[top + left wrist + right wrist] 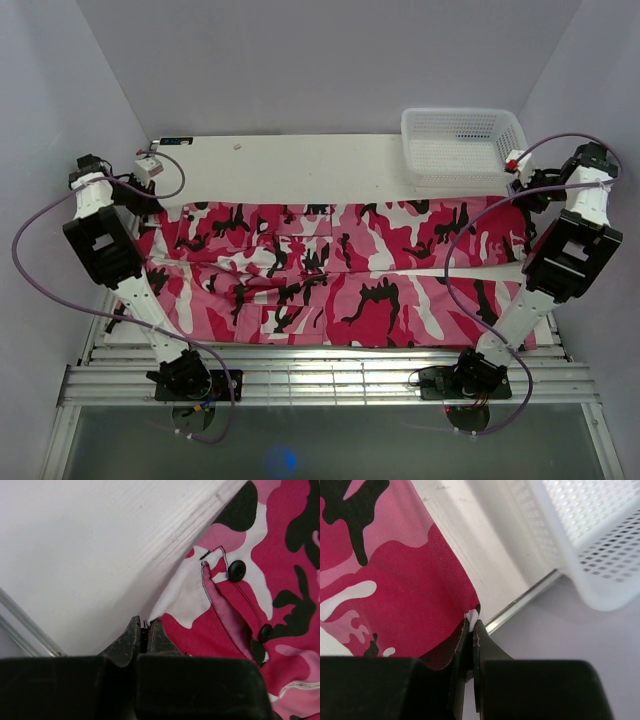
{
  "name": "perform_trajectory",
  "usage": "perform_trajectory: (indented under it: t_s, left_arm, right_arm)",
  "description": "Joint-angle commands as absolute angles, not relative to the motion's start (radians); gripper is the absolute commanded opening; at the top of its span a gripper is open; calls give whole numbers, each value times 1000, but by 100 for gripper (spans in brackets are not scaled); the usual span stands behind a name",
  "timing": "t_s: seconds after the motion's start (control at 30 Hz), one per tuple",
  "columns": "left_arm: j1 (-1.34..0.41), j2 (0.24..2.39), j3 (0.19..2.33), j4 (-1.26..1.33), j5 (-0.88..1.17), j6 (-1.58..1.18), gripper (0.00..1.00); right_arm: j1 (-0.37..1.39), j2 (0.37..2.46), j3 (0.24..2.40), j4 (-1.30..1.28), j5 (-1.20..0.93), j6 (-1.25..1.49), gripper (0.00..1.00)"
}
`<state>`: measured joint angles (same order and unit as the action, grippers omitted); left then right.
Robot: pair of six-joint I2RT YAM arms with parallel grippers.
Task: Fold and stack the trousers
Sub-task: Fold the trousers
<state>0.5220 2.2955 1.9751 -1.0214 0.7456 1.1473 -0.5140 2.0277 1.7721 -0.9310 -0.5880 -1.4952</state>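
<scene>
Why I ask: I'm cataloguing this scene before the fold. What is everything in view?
trousers: one pair, pink, red, white and black camouflage, spread flat across the near half of the table
buttons: two seen, black, on the trousers near the left corner
basket: one, white perforated plastic, far right corner of the table
table: one, white, under everything
rails: several, silver, along the near edge
cables: two, purple, one looping off each arm
left gripper: one, black, shut on the trousers' far left edge
right gripper: one, black, shut on the trousers' far right edge
</scene>
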Motion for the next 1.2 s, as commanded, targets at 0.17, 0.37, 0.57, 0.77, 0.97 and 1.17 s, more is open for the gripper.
perform_trajectory:
  t_s: [0.17, 0.37, 0.57, 0.77, 0.97, 1.17]
  left_arm:
    - [596, 1824, 1604, -499, 867, 1003, 0]
    - [753, 1544, 1304, -339, 959, 1008, 0]
    - [1013, 1313, 1007, -471, 1164, 1273, 0]
    - [1256, 1392, 934, -976, 1191, 1914, 0]
    - [1287, 1538, 940, -1144, 941, 2117, 0]
    - [1295, 1519, 933, -1146, 793, 2158, 65]
  right_arm:
    - [-610, 1807, 1744, -931, -744, -1526, 8]
    - [-754, 1643, 1548, -1018, -801, -1824, 8]
    - [-1032, 1490, 1292, -1219, -815, -2288, 8]
    - [-1339, 1447, 1079, -1308, -632, -2742, 8]
    - [-1391, 1456, 927, -1198, -519, -2775, 8]
    - [-1376, 1382, 816, -1072, -494, -2764, 73]
